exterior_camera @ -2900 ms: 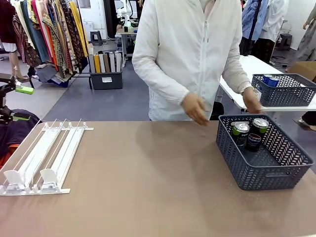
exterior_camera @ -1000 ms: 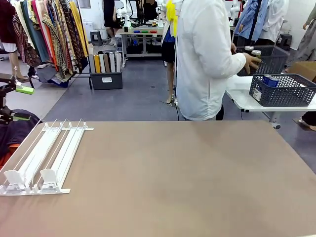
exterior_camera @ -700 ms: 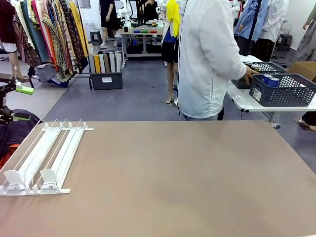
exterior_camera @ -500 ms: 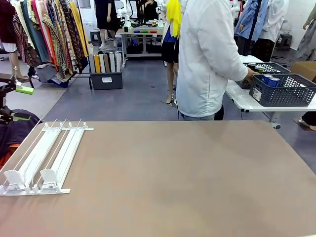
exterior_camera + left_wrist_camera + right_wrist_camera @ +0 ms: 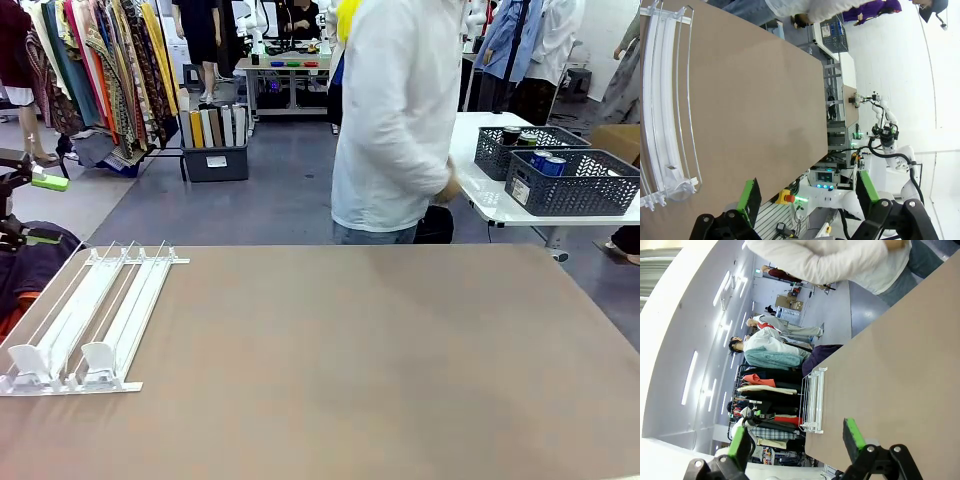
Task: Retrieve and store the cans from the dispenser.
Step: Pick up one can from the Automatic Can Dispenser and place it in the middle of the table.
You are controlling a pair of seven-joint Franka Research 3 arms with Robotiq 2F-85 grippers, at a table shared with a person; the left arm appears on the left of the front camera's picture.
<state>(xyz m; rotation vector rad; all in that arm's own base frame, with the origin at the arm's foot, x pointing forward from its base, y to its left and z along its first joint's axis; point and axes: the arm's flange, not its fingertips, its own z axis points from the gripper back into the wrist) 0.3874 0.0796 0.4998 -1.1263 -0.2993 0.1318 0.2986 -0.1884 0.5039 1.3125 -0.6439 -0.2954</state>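
Two claws, left claw (image 5: 807,197) and right claw (image 5: 797,440), spread wide, grasping nothing. Dispenser (image 5: 85,315) lies along the bench (image 5: 380,370) left edge; cans (image 5: 545,163) sit in baskets (image 5: 575,185) on a far table.

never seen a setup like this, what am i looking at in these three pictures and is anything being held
This is a two-armed robot at a brown table. One picture looks across the table from between the arms; the other two come from cameras on each wrist, so they appear turned sideways. The left pincer and the right pincer, each with green pads, are open and hold nothing. On the table lies a white dispenser, its lanes bare. A person stands at the far side. On a side table behind, grey baskets hold cans.
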